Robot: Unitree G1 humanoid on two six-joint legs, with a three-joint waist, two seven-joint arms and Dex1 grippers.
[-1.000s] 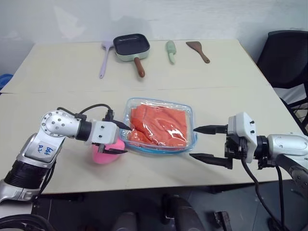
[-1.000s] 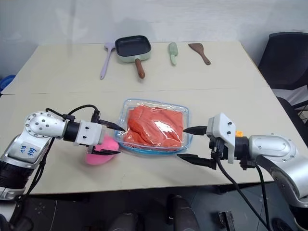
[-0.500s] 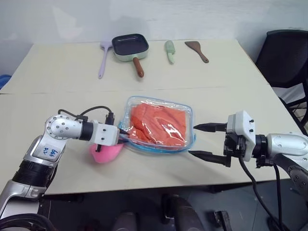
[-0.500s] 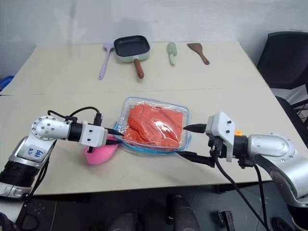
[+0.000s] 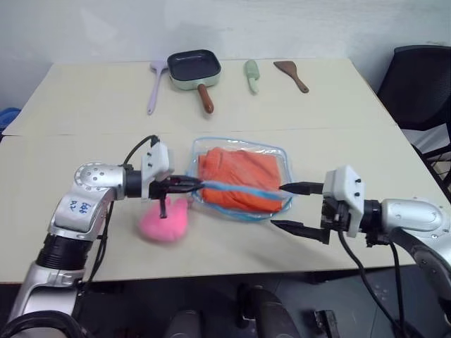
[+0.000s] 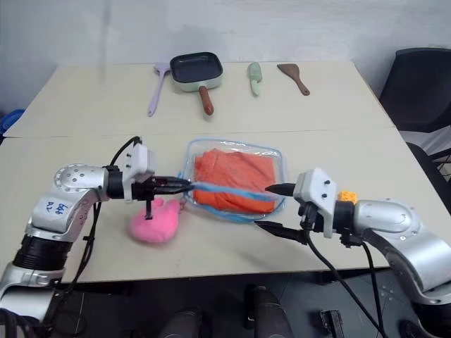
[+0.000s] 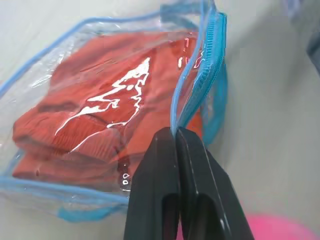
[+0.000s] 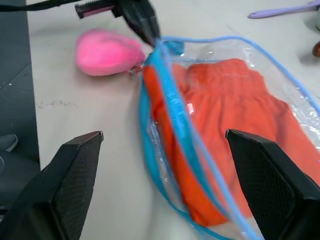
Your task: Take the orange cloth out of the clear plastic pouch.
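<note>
Two arms in play over a big beige table (image 5: 338, 120). Biggest task item is the clear plastic pouch (image 5: 275, 158), sitting center frame in the head views, w/ the orange cloth (image 5: 239, 176) fully inside it, folded and filling most of the bag.

Left gripper (image 5: 189, 186) comes in from center-left, fingers pinched tight on the pouch's blue edge strip; left wrist view shows the blue trim caught right at the tips. That edge looks lifted off the table, so the mouth is prob starting to gape.

Right gripper (image 5: 290, 207) is lower right of center, just beside the pouch's right end, jaws spread wide, holding nothing.

Pink plush ball (image 5: 164, 222) sits just below the left gripper, lower-left of the pouch.

Tips imo for this step: keep the left pinch firm and hold the edge up so the opening stays wide. Bring the right fingers in through the mouth, not over the plastic, and grab cloth only, no film. Pull away from the left grip, else the whole bag prob just drags along.
</note>
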